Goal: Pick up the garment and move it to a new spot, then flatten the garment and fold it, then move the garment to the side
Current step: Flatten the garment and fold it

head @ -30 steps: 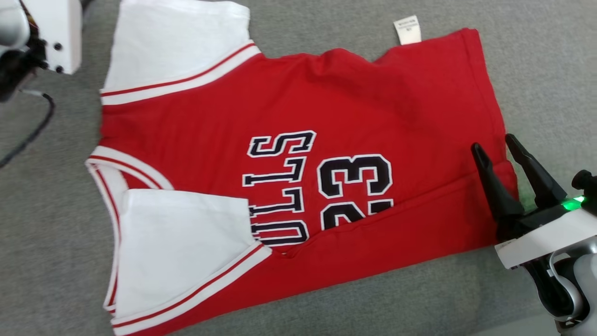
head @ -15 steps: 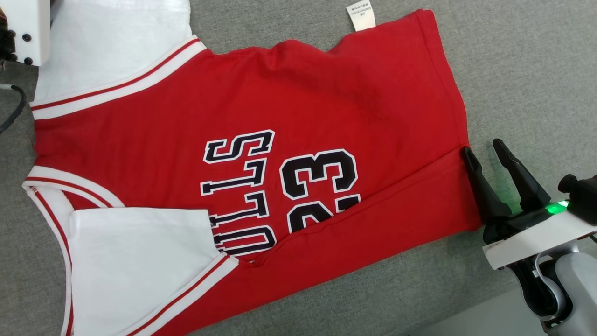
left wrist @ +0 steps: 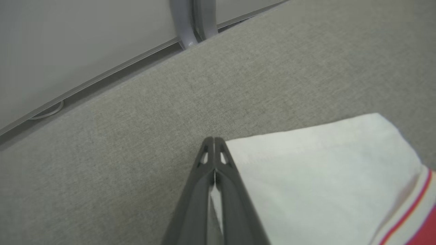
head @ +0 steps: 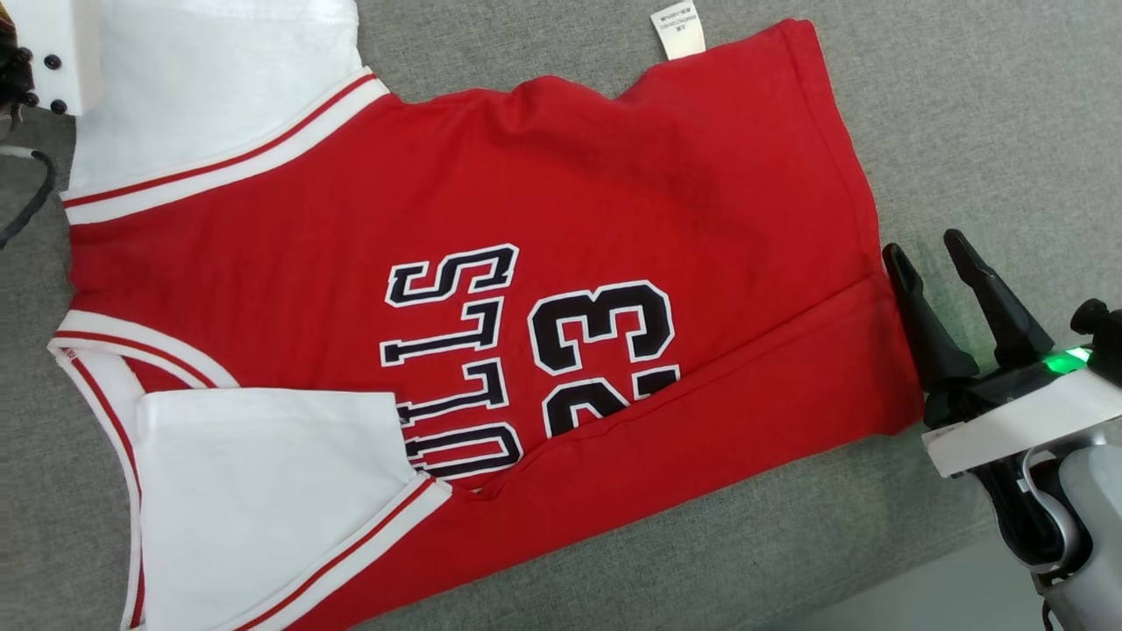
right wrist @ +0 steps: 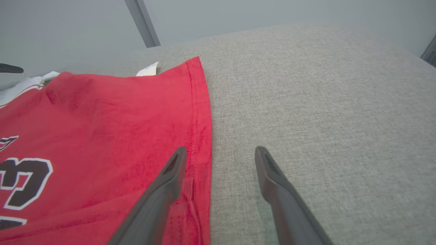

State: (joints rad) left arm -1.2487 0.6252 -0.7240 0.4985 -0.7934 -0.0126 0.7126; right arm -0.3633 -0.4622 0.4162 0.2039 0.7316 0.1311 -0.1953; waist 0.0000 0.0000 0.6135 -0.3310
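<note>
Garment (head: 526,175) lies flat on the grey worktop (head: 990,105), near side folded in. Left end effector (left wrist: 214,139) is closed, seemingly pinching the white sleeve (left wrist: 323,160). Right end effector (head: 924,243) is open beside the hem (right wrist: 201,112). Folding is unfinished.

one garment (head: 561,175), two pincers (left wrist: 214,144) (head: 923,243)

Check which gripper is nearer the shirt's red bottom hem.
Right. The right gripper is open at the hem; the left gripper is shut at the far white sleeve.

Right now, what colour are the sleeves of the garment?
White, with red-striped trim. The sleeves show best in the head view.
</note>
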